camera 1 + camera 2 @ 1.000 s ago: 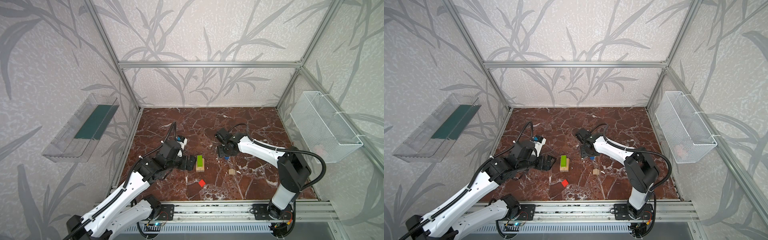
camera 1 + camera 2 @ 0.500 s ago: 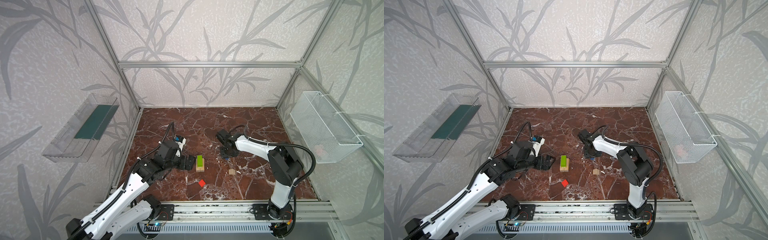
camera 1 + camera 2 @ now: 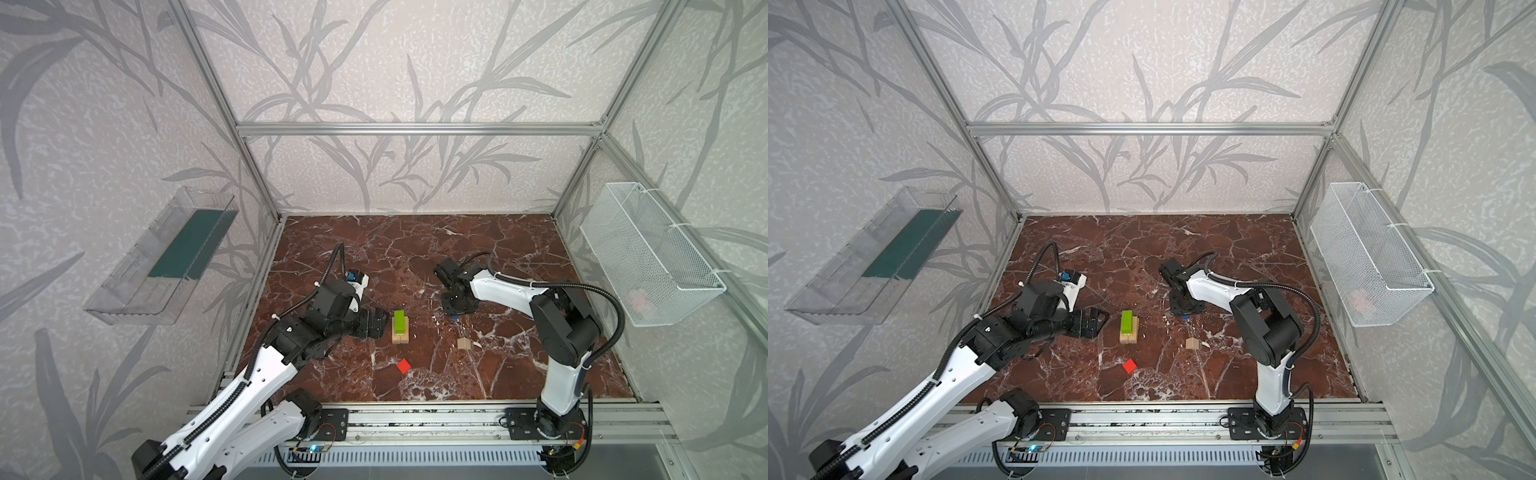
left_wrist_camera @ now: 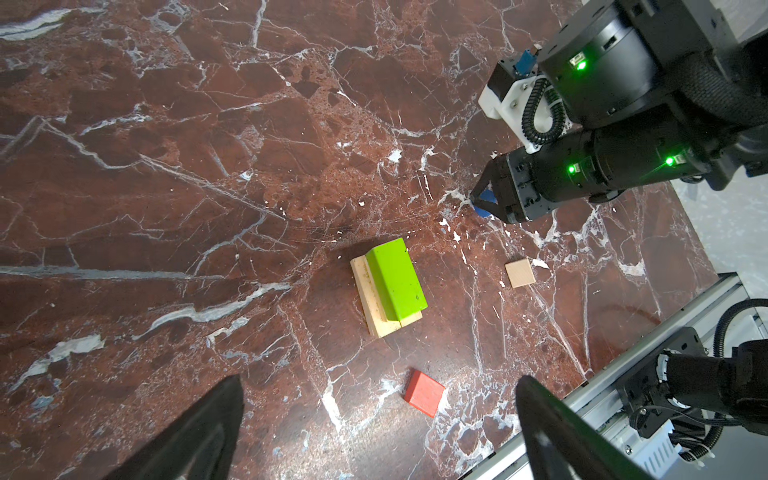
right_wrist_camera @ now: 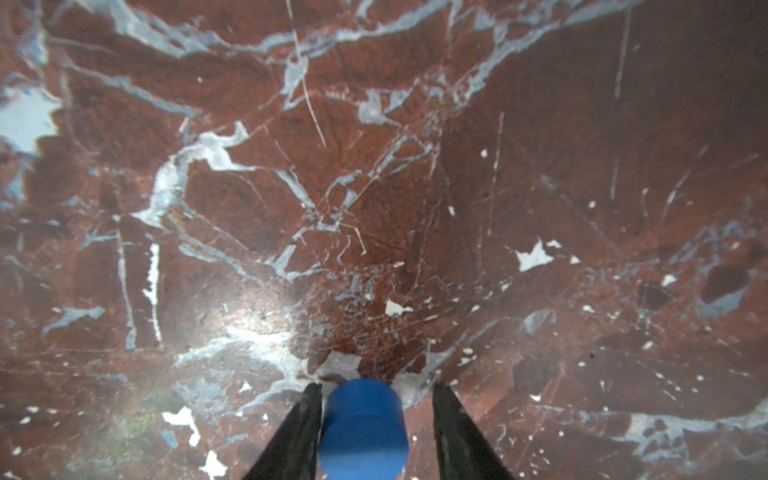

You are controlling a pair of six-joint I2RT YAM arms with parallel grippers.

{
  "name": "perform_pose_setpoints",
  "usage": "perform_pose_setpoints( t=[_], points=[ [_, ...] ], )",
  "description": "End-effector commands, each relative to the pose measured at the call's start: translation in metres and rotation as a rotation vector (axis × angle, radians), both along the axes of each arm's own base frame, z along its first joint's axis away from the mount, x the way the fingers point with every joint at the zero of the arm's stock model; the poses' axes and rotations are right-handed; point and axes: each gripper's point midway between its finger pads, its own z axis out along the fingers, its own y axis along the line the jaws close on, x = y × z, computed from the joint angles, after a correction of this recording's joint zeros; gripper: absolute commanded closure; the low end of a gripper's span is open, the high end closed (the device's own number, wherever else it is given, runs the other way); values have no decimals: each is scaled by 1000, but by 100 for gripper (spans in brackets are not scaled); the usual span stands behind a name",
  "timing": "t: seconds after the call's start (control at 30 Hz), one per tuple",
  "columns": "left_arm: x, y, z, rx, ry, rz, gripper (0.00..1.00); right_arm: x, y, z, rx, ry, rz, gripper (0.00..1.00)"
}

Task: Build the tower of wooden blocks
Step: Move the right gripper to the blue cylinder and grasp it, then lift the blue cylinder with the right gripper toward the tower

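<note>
top views, tower [image 3: 400,332]: pale planks [image 3: 1128,337] flat on the marble floor [image 3: 415,257], lime-green oblong [image 3: 399,322] laid lengthwise on top; just left of floor centre.
top views, left gripper [image 3: 379,323]: raised, at 9 o'clock of the tower, just beside it and apart from it; jaws spread wide, nothing in them.
top views, loose blocks: red cube [image 3: 403,366] at 6 o'clock of the tower; pale pointed piece [image 3: 463,343] at 4 o'clock; blue piece [image 3: 456,317] near 3 o'clock, apart.
top views, right gripper [image 3: 456,312]: pointing down over the blue piece, which peeks out beneath it.
left wrist, fingers [image 4: 199,432]: two dark tips far apart, gripping nothing.
left wrist, tower [image 4: 376,307]: green oblong [image 4: 395,280] on the planks; seam between two planks shows at one end.
left wrist, others: red cube [image 4: 424,393] and pointed piece [image 4: 520,272] alone on the floor; right gripper [image 4: 482,200] tips down at the blue piece [image 4: 483,212].
right wrist, blue piece [image 5: 361,428]: round-sided stub on the floor between the fingers [image 5: 299,428]; one finger against it, the other a gap away; jaws partly drawn in, not clamped.
</note>
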Motion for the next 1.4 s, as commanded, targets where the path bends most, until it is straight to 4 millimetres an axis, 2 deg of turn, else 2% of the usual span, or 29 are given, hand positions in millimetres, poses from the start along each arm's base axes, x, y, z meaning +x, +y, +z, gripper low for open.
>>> perform_pose_setpoints(
  t=[0.0,0.27,0.6,0.8,1.07,1.37],
  points=[
    [-1,2,-4,7,3,-4,0,-4,-2,-9,-8,28,0,57],
    [0,3,-6,3,13,3,0,-11,-5,-13,-16,50,-1,61],
    [1,4,-7,-7,18,4,0,-20,-5,-11,3,59,-11,60],
    [1,4,-7,-9,19,6,0,-20,-5,-7,7,51,-11,61],
    [1,4,-7,-10,20,4,0,-18,-6,-2,5,38,-3,67],
    [-2,-1,-7,-25,33,-24,0,-20,0,17,32,3,31,72]
  ],
)
